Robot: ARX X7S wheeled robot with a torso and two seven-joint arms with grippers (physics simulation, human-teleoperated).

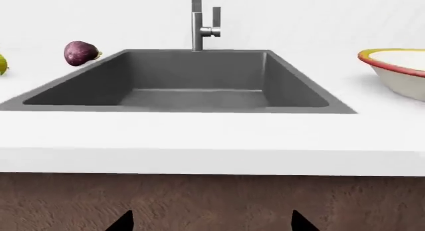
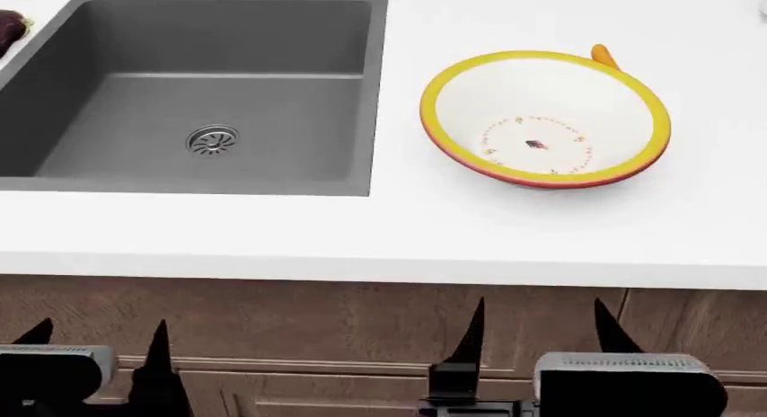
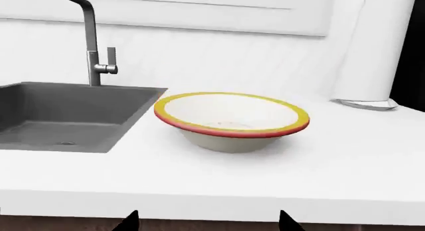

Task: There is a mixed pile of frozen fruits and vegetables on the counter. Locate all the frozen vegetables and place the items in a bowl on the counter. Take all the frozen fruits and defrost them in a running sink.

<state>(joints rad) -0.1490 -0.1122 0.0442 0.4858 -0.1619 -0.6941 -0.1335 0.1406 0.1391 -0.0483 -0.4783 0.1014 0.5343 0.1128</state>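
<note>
Left gripper (image 2: 99, 345) and right gripper (image 2: 540, 325): both spread, empty, low before cabinet front, below counter (image 2: 396, 228) edge.

Judged step: first reach. Raise arm clear of edge before going in; approach item from above.

Purple vegetable (image 1: 81, 53) beyond sink's far-left corner; carrot (image 2: 603, 55) tip just behind bowl (image 2: 439, 138).

Bowl empty. Sink (image 2: 144, 120) empty, no water visible.

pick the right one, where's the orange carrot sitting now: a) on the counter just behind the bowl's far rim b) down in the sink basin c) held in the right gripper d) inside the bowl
a: in the head view the carrot pokes out on the counter just past the far rim of the bowl; the bowl's inside shows only its pattern, the sink holds nothing but its drain, and the right gripper hangs open and empty below the counter edge.
</note>
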